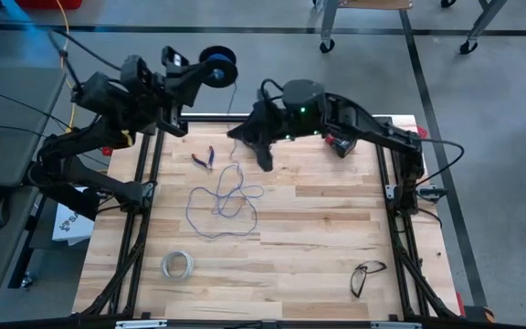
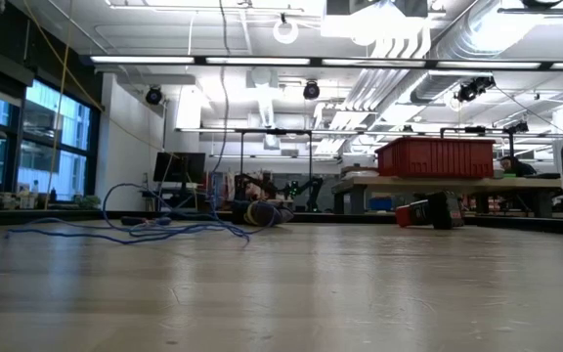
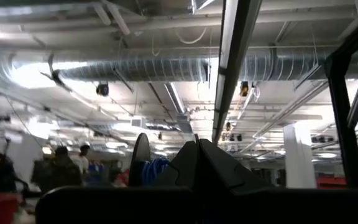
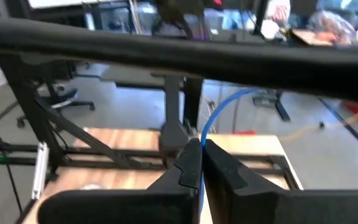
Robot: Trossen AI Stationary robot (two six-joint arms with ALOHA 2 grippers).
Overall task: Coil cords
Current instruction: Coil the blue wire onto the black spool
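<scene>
Wooden desk [image 1: 318,238] under me, blue wire [image 1: 222,206] in loose loops at its middle.
On the left I have my left pincer [image 1: 210,71] lifted past the far edge, clamped on the dark spool [image 1: 218,66]. Moving right, the wire rises from its tangle to my right pincer [image 4: 201,158], whose fingers are pressed together on it; glasses [image 1: 366,274] lie near the desk's right corner.

The wooden table [image 1: 318,228] carries loose wire [image 1: 224,206], pliers [image 1: 205,159], tape ring [image 1: 178,265] and glasses [image 1: 365,275] (well apart).
</scene>
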